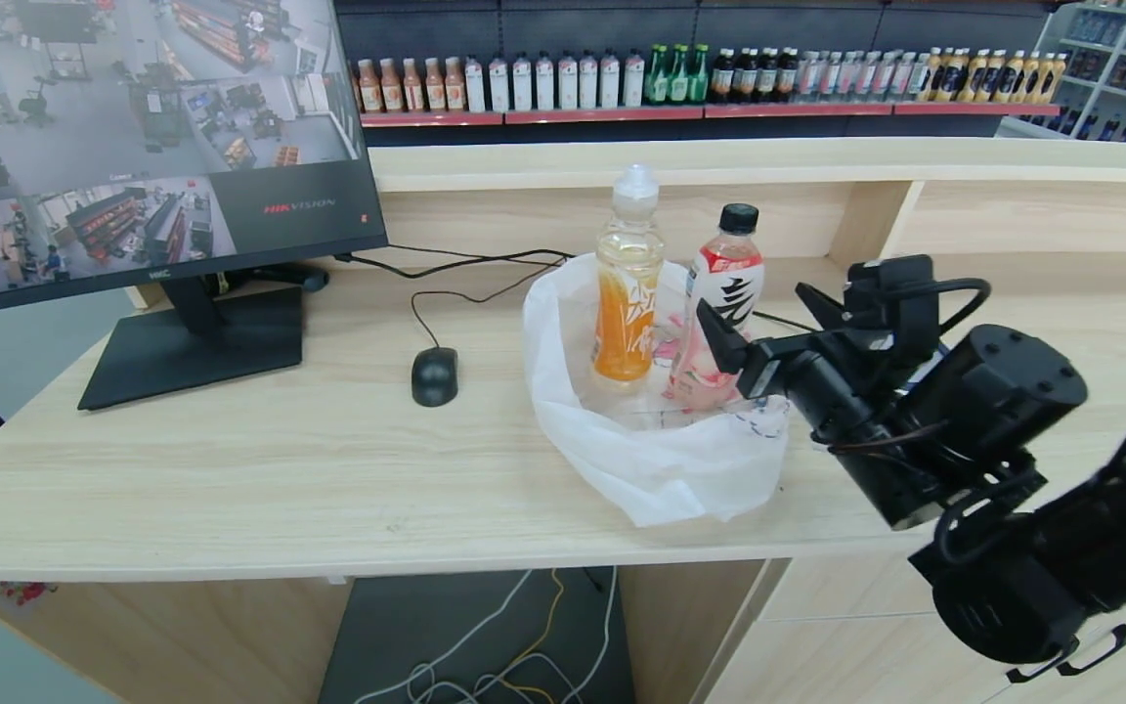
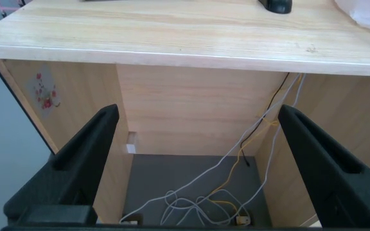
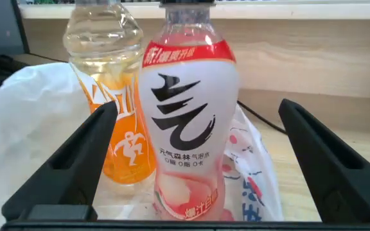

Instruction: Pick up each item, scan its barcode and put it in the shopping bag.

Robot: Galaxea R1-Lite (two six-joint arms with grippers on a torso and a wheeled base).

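Orange bottle (image 1: 627, 293) and pink bottle (image 1: 725, 303) stand in the shopping bag (image 1: 643, 467); right gripper (image 1: 768, 323) hangs released beside the pink bottle; left gripper (image 2: 198, 115) likewise spread wide.

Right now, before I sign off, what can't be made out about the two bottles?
Pink bottle: cap cut by right wrist view's top edge; right gripper covers its lower side in head view.
Orange bottle: partly behind it, right wrist view.
Barcodes: bottles' backs turned away from both views.

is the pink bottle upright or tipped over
Upright: the pink bottle stands cap up in the white bag, beside the orange bottle.
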